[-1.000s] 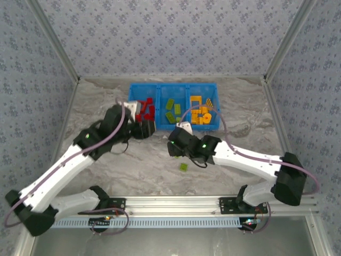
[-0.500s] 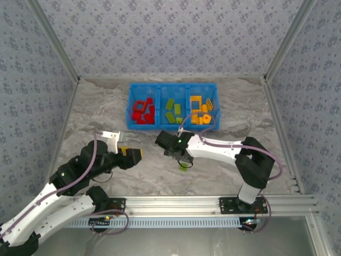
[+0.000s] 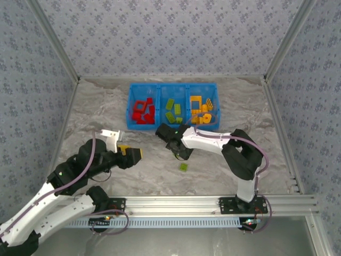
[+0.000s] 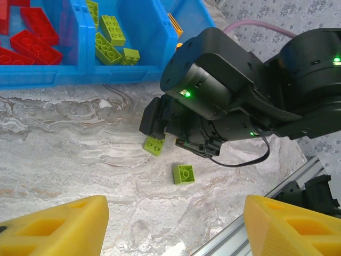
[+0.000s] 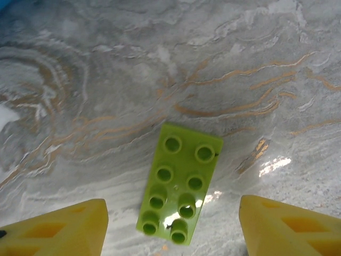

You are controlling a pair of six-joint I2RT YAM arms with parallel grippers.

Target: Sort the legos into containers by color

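Legos (image 3: 172, 111) mostly lie sorted in the blue bin (image 3: 172, 84) at the far side of the table (image 3: 101, 106), red in the left compartment, lime green in the middle, orange-yellow on the right. I have the right gripper (image 3: 180, 153) low over a long green brick (image 5: 178, 183) on the marble, its yellow fingers (image 5: 58, 226) apart on either side and not touching it, with a small green brick (image 3: 183, 167) loose just beside. My left gripper (image 3: 131, 154) hangs well to the left, jaws wide and empty.
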